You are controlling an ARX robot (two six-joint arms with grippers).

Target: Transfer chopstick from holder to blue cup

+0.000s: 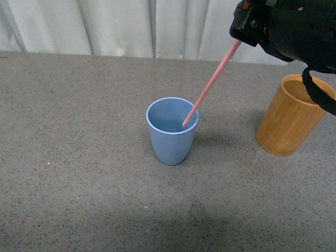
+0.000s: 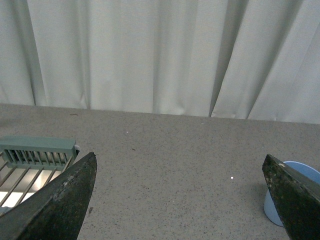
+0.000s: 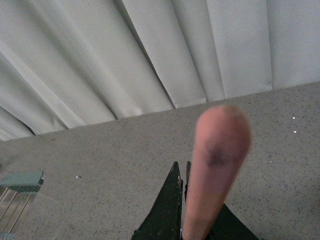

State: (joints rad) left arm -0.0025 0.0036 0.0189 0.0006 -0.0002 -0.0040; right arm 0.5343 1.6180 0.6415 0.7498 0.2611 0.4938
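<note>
In the front view my right gripper (image 1: 240,41) is at the top right, shut on the pink-red chopstick (image 1: 211,85). The stick slants down to the left and its lower end sits inside the mouth of the light blue cup (image 1: 171,140), which stands upright mid-table. The orange-brown holder (image 1: 293,116) stands to the right of the cup, under my right arm. In the right wrist view the chopstick (image 3: 216,165) is a blurred pink bar between the shut jaws of the right gripper (image 3: 183,172). My left gripper (image 2: 180,180) is open and empty, with the blue cup (image 2: 292,192) beside one finger.
A grey speckled table (image 1: 79,157) runs back to a white curtain (image 1: 131,26). A pale green rack with slats (image 2: 35,155) lies on the table in the left wrist view and shows again in the right wrist view (image 3: 20,182).
</note>
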